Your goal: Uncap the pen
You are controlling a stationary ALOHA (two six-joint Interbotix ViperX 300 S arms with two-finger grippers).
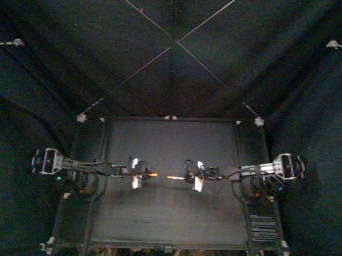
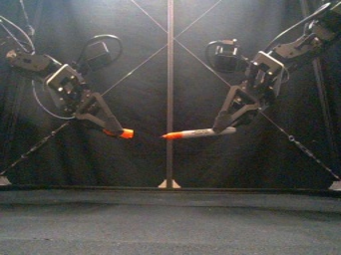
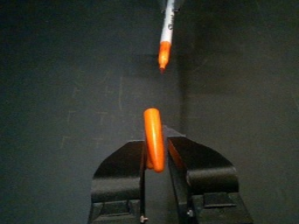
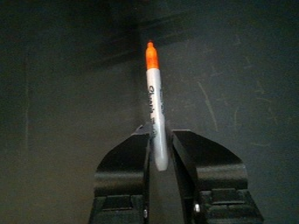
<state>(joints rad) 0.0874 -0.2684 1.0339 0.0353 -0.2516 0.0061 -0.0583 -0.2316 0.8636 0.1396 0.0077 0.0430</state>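
The pen is in two parts, held in the air above the table. My left gripper (image 2: 110, 126) is shut on the orange cap (image 2: 123, 132), which sticks out from between the jaws in the left wrist view (image 3: 152, 138). My right gripper (image 2: 226, 126) is shut on the pale pen body (image 2: 200, 131), whose bare orange tip (image 2: 168, 135) points at the cap across a small gap. In the right wrist view the pen body (image 4: 152, 101) stands up from between the jaws. From above, the cap (image 1: 147, 177) and pen body (image 1: 182, 178) lie in one line over the table's middle.
The black table (image 1: 167, 215) lies below both grippers with nothing else on it. Black curtains close the back and sides.
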